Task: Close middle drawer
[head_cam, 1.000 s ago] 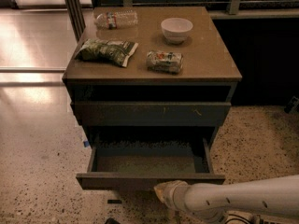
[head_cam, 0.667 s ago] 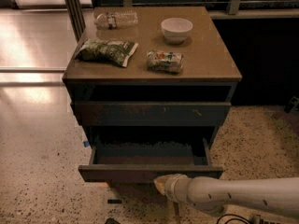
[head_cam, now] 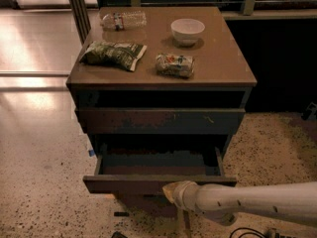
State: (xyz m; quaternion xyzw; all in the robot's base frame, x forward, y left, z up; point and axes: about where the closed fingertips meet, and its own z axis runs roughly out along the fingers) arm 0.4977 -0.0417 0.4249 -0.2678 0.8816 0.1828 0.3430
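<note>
The middle drawer (head_cam: 124, 184) is pulled partway out of the brown cabinet (head_cam: 225, 68). Its plain dark front faces me and a strip of its inner floor (head_cam: 153, 169) shows. My gripper (head_cam: 171, 192) is at the tip of my pale arm (head_cam: 247, 202), which reaches in from the lower right. The gripper sits against the drawer front, just right of its middle, at the lower edge.
Above is a drawer front with small pale scratches (head_cam: 158, 120), almost flush. On the cabinet top lie a plastic bottle (head_cam: 124, 20), a white bowl (head_cam: 187, 31), a green snack bag (head_cam: 113, 54) and a crumpled packet (head_cam: 174, 65). Speckled floor surrounds the cabinet; a dark wall stands to the right.
The drawer has slid back into the cabinet, so less of its inner floor shows. My gripper and arm have moved forward with the drawer front.
</note>
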